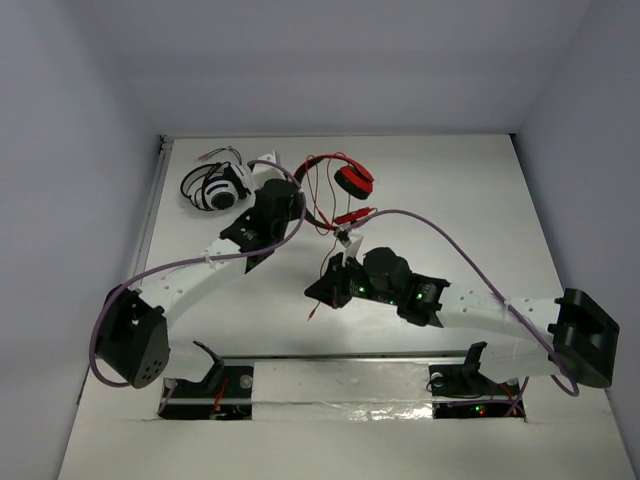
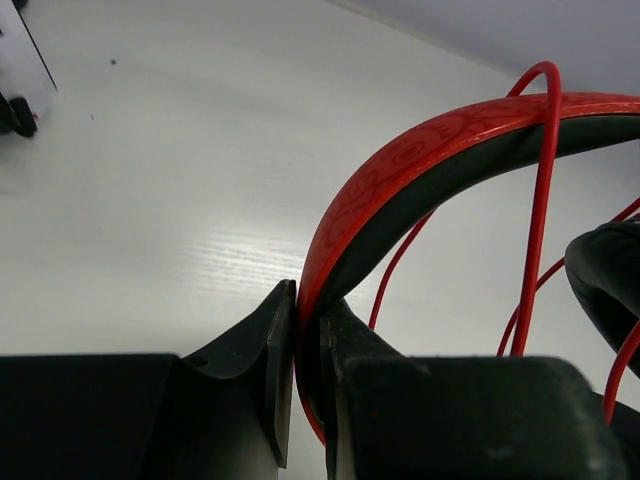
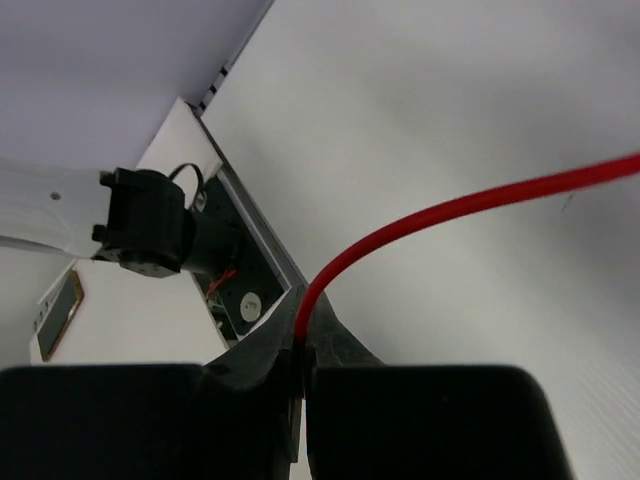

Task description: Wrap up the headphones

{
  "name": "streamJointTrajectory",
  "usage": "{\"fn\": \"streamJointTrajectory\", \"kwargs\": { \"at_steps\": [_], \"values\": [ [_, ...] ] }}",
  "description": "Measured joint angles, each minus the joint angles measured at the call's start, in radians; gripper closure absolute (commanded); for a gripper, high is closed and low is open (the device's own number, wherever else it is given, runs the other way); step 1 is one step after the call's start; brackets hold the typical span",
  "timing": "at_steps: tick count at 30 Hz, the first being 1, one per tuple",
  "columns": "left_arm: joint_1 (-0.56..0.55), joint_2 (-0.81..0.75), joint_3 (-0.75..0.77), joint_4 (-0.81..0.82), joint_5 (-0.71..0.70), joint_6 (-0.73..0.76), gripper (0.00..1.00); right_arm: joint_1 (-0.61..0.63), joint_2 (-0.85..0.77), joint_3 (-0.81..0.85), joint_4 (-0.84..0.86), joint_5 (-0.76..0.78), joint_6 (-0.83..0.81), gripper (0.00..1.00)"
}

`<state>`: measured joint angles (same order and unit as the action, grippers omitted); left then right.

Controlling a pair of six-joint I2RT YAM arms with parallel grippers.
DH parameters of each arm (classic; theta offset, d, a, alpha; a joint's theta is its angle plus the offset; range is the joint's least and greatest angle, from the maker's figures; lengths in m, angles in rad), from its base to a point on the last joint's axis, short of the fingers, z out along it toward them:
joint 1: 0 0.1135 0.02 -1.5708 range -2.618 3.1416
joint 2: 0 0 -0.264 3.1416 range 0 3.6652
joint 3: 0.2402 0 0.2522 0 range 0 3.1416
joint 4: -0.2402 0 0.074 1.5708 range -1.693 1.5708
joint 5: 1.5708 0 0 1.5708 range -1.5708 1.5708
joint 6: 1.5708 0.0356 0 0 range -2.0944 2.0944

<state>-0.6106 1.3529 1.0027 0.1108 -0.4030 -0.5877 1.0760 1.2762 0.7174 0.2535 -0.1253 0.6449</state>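
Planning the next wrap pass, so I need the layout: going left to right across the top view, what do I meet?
left arm's shoulder → black-and-white headphones → left gripper → red headphones' earcup → right arm's shoulder

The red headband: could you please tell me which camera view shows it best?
The left wrist view: the headband arcs across the right half of the frame, clamped in the left gripper. The top view shows only a thin arc; the right wrist view shows only the cable.
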Motion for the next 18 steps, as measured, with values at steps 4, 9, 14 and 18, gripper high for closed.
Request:
{"fn": "streamJointTrajectory", "kwargs": {
  "at_steps": [4,9,14,18],
  "values": [
    [-0.051,0.004,-0.076,0.028,-0.017,0.0,1.0,0.0,-0.04,0.016,0.01,0.037,0.013,1.0],
    [-0.083,0.015,-0.134,0.043,-0.014,0.0,1.0,0.0,-0.058,0.036,0.074,0.098,0.038,1.0],
    [-0.111,0.015,-0.182,0.069,0.002,0.003,1.0,0.0,-0.058,0.047,0.08,0.231,0.06,1.0],
    [-0.129,0.013,-0.213,0.085,0.021,0.0,1.0,0.0,-0.058,0.048,0.078,0.378,0.086,1.0]
  ]
}}
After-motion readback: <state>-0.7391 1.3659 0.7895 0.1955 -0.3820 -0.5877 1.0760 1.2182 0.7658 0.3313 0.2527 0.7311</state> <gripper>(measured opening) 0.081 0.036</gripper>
